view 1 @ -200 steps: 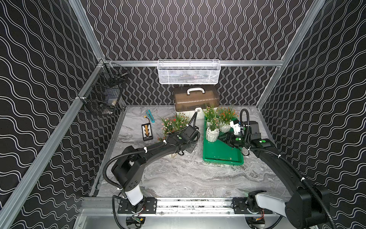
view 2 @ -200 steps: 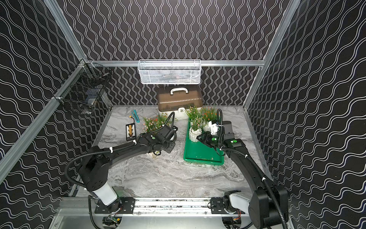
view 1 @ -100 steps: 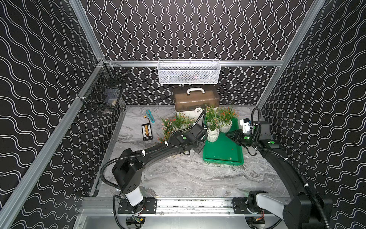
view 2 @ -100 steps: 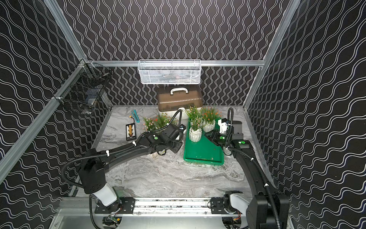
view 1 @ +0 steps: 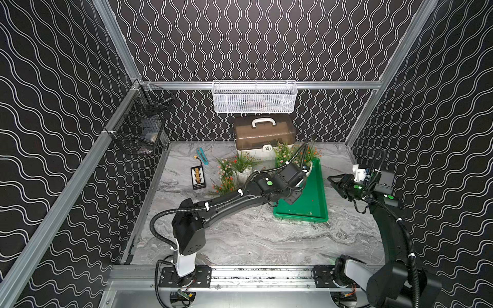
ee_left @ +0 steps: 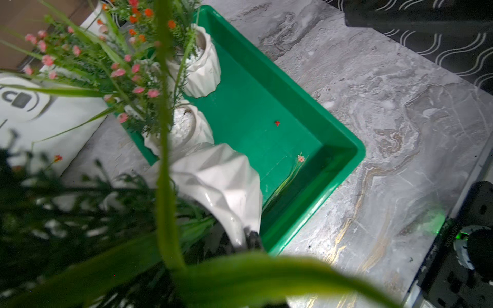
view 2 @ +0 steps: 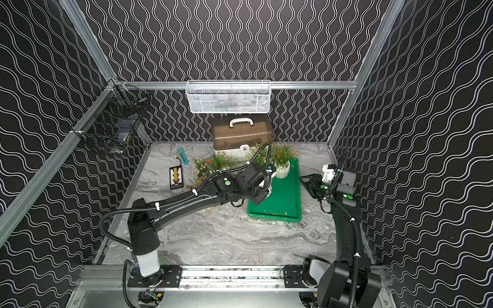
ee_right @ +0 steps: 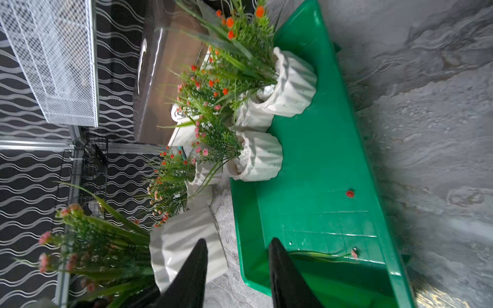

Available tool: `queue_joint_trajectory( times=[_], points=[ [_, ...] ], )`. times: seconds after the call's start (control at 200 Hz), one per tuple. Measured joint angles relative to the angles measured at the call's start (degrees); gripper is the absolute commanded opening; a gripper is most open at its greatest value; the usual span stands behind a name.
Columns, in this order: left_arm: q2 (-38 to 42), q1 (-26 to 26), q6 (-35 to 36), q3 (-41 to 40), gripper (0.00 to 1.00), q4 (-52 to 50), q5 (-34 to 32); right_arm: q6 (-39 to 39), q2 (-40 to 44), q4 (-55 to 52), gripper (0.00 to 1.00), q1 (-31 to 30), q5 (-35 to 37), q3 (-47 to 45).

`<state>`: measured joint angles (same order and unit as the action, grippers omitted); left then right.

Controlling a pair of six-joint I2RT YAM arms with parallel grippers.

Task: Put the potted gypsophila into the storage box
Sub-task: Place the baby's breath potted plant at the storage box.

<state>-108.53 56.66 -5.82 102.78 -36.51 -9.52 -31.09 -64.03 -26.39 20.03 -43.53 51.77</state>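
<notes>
Grip: the left pincer [view 1: 292,197] pinches the white ribbed ceramic pot of pink gypsophila [ee_left: 221,181] at the left rim of the shallow bright-green plastic tray [view 1: 314,202], centre-right in both top views, likely to join pots [ee_right: 266,157] inside. The right pincer [ee_right: 238,240] hangs spread, empty, clear.

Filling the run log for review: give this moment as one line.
left tool: shut on white ribbed gypsophila pot, at rim of bright-green plastic tray, not yet inside | right tool: open, empty
</notes>
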Motion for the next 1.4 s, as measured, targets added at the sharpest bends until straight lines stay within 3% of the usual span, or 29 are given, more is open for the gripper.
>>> queue_joint_trajectory(
  times=[0.29,1.401],
  points=[
    [-7.67,3.96,3.87,6.1,0.0,-0.24,0.96,-1.81,-1.03,0.44,0.4,3.65,-4.39,1.16],
    [-29.05,3.02,19.67,24.57,0.0,6.88,-2.82,-2.16,-3.76,1.9,0.4,4.2,-5.16,0.5]
  ],
)
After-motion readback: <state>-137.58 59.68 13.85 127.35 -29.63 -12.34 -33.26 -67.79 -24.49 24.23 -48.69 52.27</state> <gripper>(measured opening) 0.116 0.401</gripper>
